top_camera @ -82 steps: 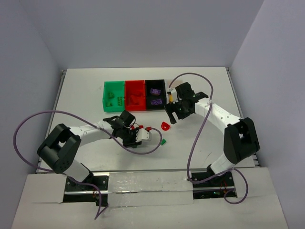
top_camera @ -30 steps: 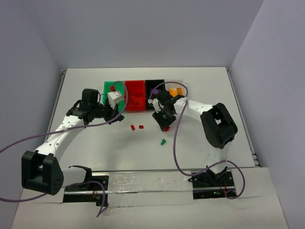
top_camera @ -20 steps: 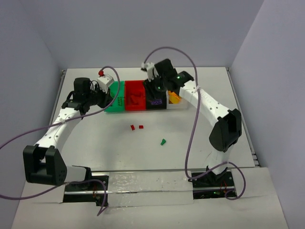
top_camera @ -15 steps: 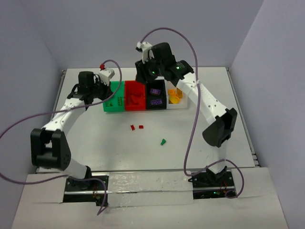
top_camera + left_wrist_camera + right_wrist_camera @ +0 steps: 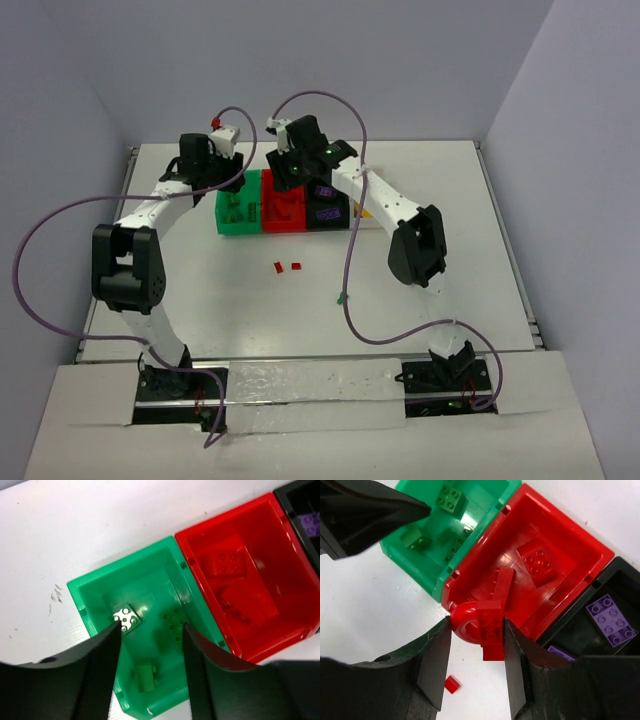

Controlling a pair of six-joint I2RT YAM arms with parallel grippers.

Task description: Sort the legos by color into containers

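Both arms have left the middle of the surface and now reach over the far bins. The left claw (image 5: 151, 630) hangs over the green bin (image 5: 125, 562) with its fingers apart and nothing between them. Below it, three green bricks (image 5: 126, 617) lie in this bin. The right claw (image 5: 477, 625) is closed on a rounded red brick (image 5: 490, 632) and holds it over the near left corner of the red bin (image 5: 555, 517), which is joined to the right side of the green one. More red bricks (image 5: 537, 562) lie inside the red bin. In the black bin (image 5: 620, 577), next on the right, are purple plates (image 5: 610, 620). On the surface (image 5: 450, 250), nearer than the bins, two small red bricks (image 5: 287, 267) lie side by side. A small green brick (image 5: 342, 298) lies nearer and to the right of them.
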